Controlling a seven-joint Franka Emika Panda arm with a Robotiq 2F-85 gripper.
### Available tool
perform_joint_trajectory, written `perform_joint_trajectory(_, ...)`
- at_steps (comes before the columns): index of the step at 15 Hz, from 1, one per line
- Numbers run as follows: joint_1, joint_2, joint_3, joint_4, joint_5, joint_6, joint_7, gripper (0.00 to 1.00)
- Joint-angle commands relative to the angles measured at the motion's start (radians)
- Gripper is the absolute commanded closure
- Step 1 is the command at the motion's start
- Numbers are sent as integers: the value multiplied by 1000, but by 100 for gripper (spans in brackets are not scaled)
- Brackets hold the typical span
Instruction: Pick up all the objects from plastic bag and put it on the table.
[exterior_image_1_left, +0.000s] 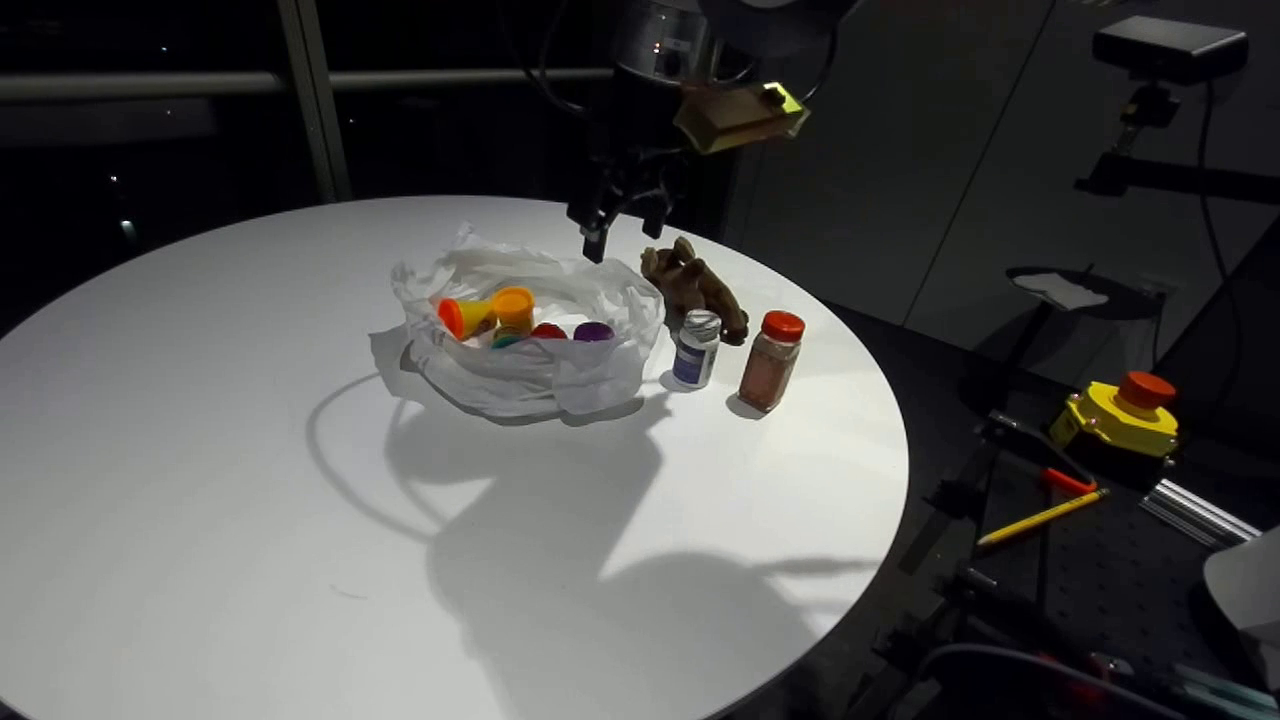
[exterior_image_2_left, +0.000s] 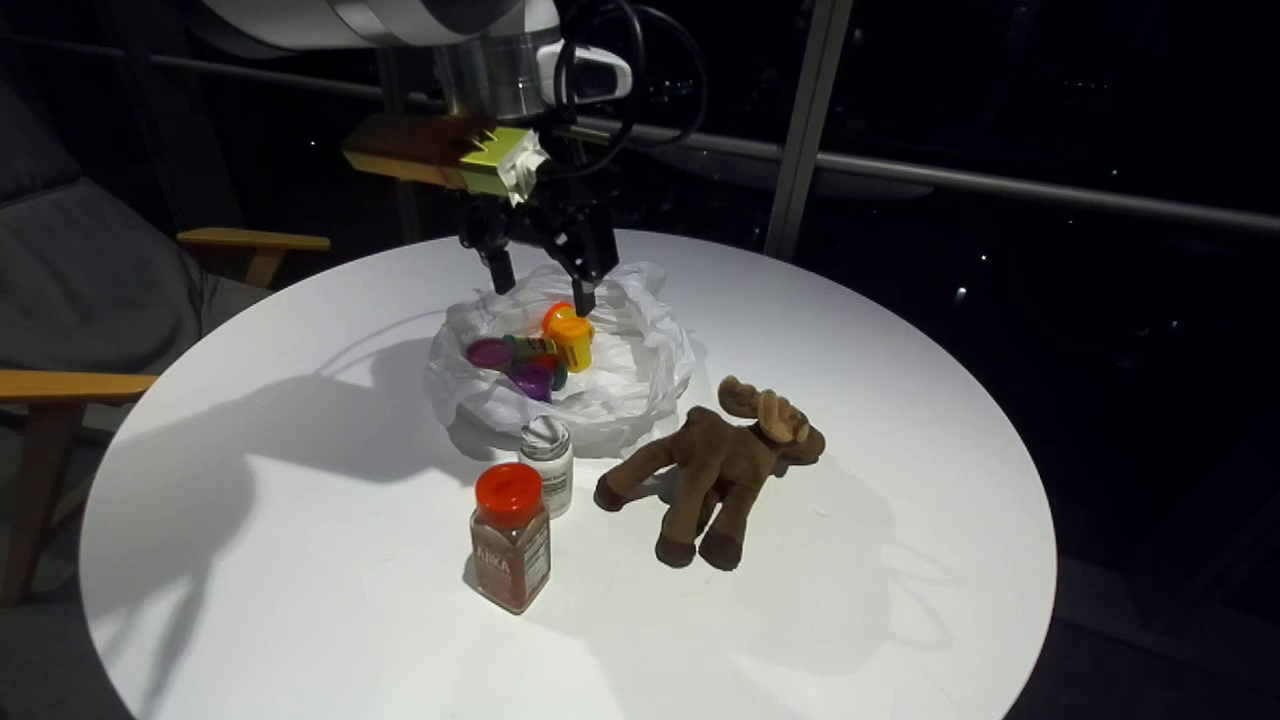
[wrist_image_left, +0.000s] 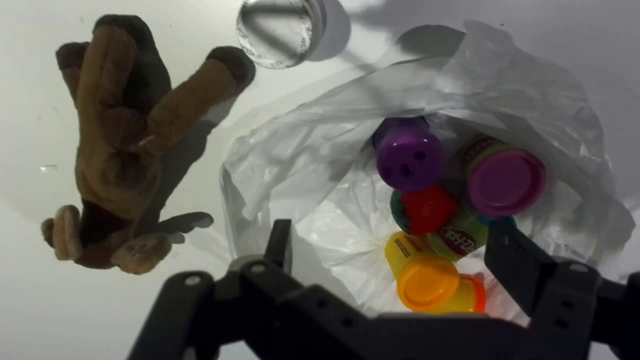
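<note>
Below the splayed, empty black end effector (exterior_image_1_left: 624, 239), a crumpled white plastic bag (exterior_image_1_left: 515, 375) is gaping, presumably for unpacking.

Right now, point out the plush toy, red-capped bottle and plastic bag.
Plush toy (exterior_image_2_left: 730, 455), in an exterior view: torso.
Red-capped bottle (exterior_image_1_left: 770, 370), in an exterior view: body below the cap.
Plastic bag (wrist_image_left: 310, 160), in the wrist view: bare wrinkled wall.
</note>
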Motion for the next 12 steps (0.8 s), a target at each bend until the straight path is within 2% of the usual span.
perform_joint_trajectory(1, 23, 116, 34, 130, 4, -41, -22, 0)
perform_joint_trajectory(5, 63, 239, 32, 228, -8, -46, -14, 0)
perform_joint_trajectory(12, 112, 395, -28, 438, -17, -54, 7, 0)
